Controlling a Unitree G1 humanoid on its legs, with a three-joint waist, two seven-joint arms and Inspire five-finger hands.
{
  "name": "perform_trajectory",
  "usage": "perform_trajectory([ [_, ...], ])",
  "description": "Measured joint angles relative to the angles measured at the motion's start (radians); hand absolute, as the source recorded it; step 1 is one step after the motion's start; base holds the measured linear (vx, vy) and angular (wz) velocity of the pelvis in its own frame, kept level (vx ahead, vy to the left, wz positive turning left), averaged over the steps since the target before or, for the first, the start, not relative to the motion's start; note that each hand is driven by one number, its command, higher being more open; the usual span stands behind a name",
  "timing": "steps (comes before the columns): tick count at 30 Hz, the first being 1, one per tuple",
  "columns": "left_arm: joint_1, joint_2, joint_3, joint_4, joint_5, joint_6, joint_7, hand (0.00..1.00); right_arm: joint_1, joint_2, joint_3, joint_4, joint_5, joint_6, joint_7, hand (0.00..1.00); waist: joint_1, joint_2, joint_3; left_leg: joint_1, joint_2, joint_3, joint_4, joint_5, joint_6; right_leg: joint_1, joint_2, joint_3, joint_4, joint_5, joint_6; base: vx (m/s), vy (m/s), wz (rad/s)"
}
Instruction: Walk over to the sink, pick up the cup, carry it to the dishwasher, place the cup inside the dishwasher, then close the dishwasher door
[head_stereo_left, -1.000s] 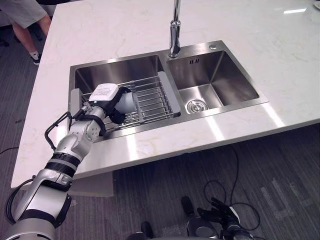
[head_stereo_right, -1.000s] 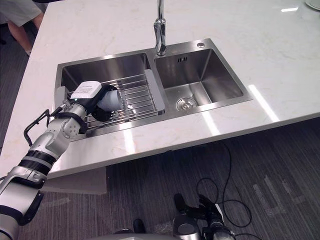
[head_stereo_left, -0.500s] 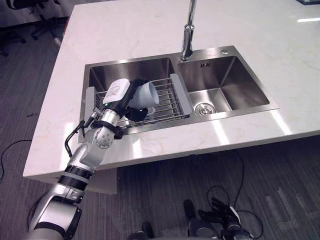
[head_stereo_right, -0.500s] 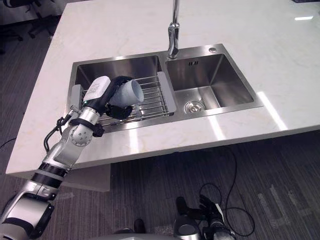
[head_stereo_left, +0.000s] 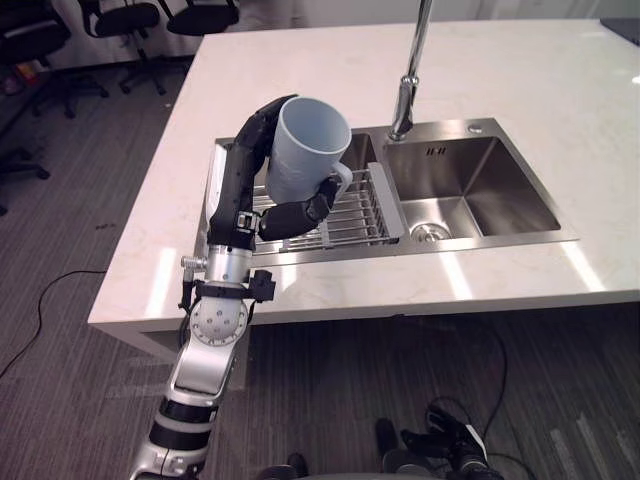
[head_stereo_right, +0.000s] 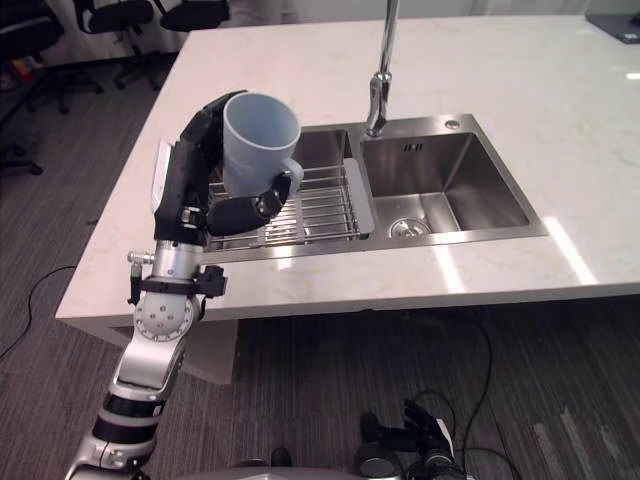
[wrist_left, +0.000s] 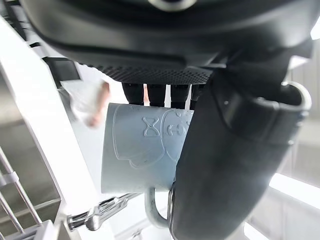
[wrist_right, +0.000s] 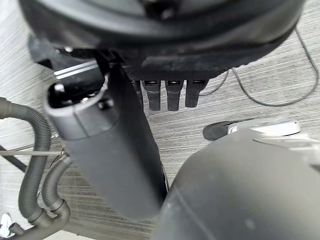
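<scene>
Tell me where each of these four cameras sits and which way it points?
Left eye view: on the head, looking down at the sink in the white counter; the left arm comes in from lower left, the left hand with its fingers curled round the cup.
Right eye view: beside it on the head, the same scene slightly shifted.
Left wrist view: on the left wrist, looking along that hand at the cup.
Right wrist view: on the right wrist, looking along the open right hand at the floor.
Shared: both eye views and the left wrist view show the cup.

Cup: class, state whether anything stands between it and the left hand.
Nothing visible does. The left hand is curled round the cup, thumb across its side, holding it mouth up, clear of the rack in the sink.
</scene>
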Motion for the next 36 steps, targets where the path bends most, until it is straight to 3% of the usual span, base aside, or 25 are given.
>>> perform_trajectory([
  [9, 0.208, -0.069, 0.006, -0.074, -0.174, -0.003, -0.039, 0.30, 0.032, 0.014, 0.000, -0.013, 0.000, 0.002, -0.005, 0.90, 0.024, -0.021, -0.035, 0.007, 0.001, -0.002, 0.005, 0.000, 0.000, 0.007, -0.001, -0.002, 0.020, -0.009, -0.001, -0.02, -0.011, 0.00],
  [19, 0.341, -0.103, -0.041, -0.122, -0.215, -0.003, -0.076, 0.30, 0.084, 0.027, 0.001, -0.059, 0.001, 0.002, -0.020, 0.90, 0.049, -0.034, -0.071, 0.011, 0.010, 0.023, 0.021, -0.019, -0.005, -0.007, 0.009, 0.019, 0.048, -0.023, -0.003, -0.01, -0.009, -0.08],
  [23, 0.363, -0.117, -0.067, -0.146, -0.214, -0.002, -0.080, 0.30, 0.076, 0.041, 0.001, -0.118, 0.000, 0.005, -0.032, 0.90, 0.060, -0.046, -0.058, -0.007, 0.023, 0.054, 0.107, -0.065, -0.002, -0.078, 0.012, 0.050, 0.212, -0.086, 0.006, -0.04, -0.008, -0.23],
  [25, 0.363, -0.116, -0.079, -0.173, -0.214, -0.002, -0.083, 0.30, 0.074, 0.060, 0.002, -0.160, 0.000, 0.005, -0.043, 0.90, 0.061, -0.065, -0.047, -0.008, 0.021, 0.057, 0.126, -0.076, 0.010, -0.098, 0.012, 0.043, 0.269, -0.097, 0.019, -0.10, -0.009, -0.01],
  [26, 0.362, -0.115, -0.076, -0.189, -0.213, -0.004, -0.084, 0.30, 0.066, 0.072, 0.002, -0.175, 0.000, 0.006, -0.046, 0.90, 0.066, -0.060, -0.037, -0.012, 0.028, 0.062, 0.130, -0.077, 0.021, -0.124, 0.009, 0.031, 0.362, -0.151, 0.025, -0.10, -0.025, 0.07],
  [28, 0.362, -0.117, -0.071, -0.193, -0.213, -0.005, -0.082, 0.30, 0.063, 0.086, 0.021, -0.183, 0.000, 0.006, -0.047, 0.90, 0.076, -0.073, -0.043, -0.025, 0.029, 0.048, 0.159, -0.070, 0.011, -0.144, 0.001, -0.021, 0.654, -0.277, 0.034, -0.05, -0.058, 0.21],
  [29, 0.362, -0.118, -0.071, -0.194, -0.213, -0.006, -0.082, 0.30, 0.059, 0.086, 0.027, -0.183, 0.000, 0.006, -0.046, 0.90, 0.084, -0.077, -0.047, -0.034, 0.029, 0.048, 0.168, -0.070, 0.011, -0.136, -0.005, -0.031, 0.680, -0.295, 0.035, -0.04, -0.104, 0.16],
  [30, 0.361, -0.123, -0.064, -0.196, -0.213, -0.009, -0.082, 0.30, 0.039, 0.083, 0.040, -0.187, 0.000, 0.006, -0.049, 0.90, 0.106, -0.090, -0.053, -0.069, 0.025, 0.048, 0.193, -0.071, 0.009, -0.136, -0.013, -0.056, 0.651, -0.313, 0.030, -0.06, -0.078, -0.02],
  [31, 0.362, -0.138, -0.058, -0.195, -0.212, -0.006, -0.082, 0.30, 0.022, 0.076, 0.041, -0.199, 0.000, 0.005, -0.056, 0.90, 0.134, -0.077, -0.070, -0.125, 0.030, 0.047, 0.192, -0.053, -0.001, -0.134, -0.003, -0.082, 0.518, -0.313, 0.031, -0.06, -0.093, -0.05],
  [32, 0.361, -0.141, -0.056, -0.196, -0.212, -0.006, -0.082, 0.30, 0.015, 0.075, 0.041, -0.201, 0.000, 0.005, -0.058, 0.90, 0.141, -0.072, -0.073, -0.135, 0.031, 0.049, 0.190, -0.048, -0.002, -0.130, 0.000, -0.084, 0.484, -0.313, 0.030, -0.07, -0.073, -0.10],
  [33, 0.356, -0.165, -0.052, -0.197, -0.212, -0.006, -0.082, 0.30, -0.019, 0.067, 0.041, -0.202, 0.000, 0.005, -0.065, 0.90, 0.151, -0.050, -0.067, -0.181, 0.048, 0.046, 0.192, -0.030, -0.009, -0.112, 0.026, -0.086, 0.371, -0.279, -0.036, -0.11, -0.082, 0.07],
  [34, 0.358, -0.183, -0.054, -0.192, -0.213, -0.005, -0.083, 0.30, -0.043, 0.061, 0.041, -0.198, 0.000, 0.004, -0.068, 0.90, 0.149, -0.030, -0.053, -0.201, 0.059, 0.024, 0.190, -0.011, -0.011, -0.098, 0.044, -0.103, 0.314, -0.240, -0.041, -0.13, -0.077, 0.18],
  [36, 0.357, -0.188, -0.058, -0.185, -0.213, -0.004, -0.084, 0.30, -0.045, 0.066, 0.040, -0.195, 0.001, 0.003, -0.082, 0.90, 0.146, -0.026, -0.032, -0.201, 0.064, -0.011, 0.196, 0.000, -0.019, -0.064, 0.051, -0.137, 0.280, -0.220, -0.051, -0.10, -0.041, 0.41],
])
